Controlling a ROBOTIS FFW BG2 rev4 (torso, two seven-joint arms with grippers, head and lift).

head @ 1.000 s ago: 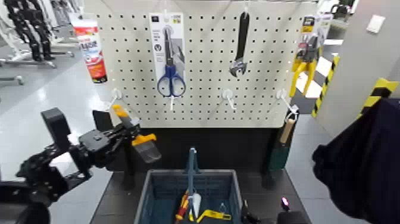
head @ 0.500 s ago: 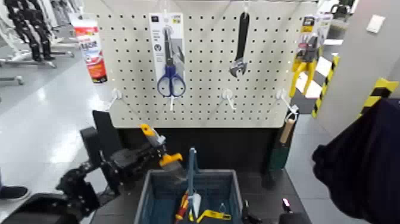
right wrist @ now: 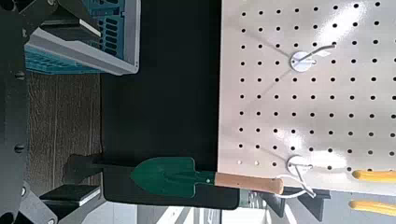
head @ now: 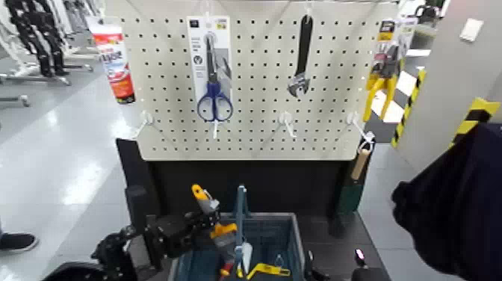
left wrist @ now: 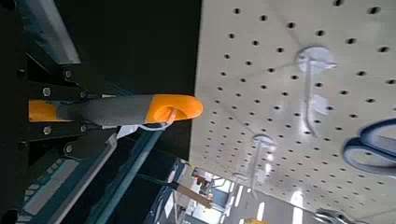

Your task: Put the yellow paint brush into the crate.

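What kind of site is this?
Probably a robotics lab or demo floor: a pegboard hung with tools, hazard-striped edging, and what look like other machines behind.

I see a bright room, with white shine on the floor (head: 75, 179) and shiny spots on the holey board (right wrist: 346, 17).

Yellow-orange tip, grey brush handle (left wrist: 117, 110)

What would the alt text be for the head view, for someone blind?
A black robot left gripper holds a grey-handled, yellow-banded paint brush over a blue-grey plastic basket, below a beige pegboard hung with tools.
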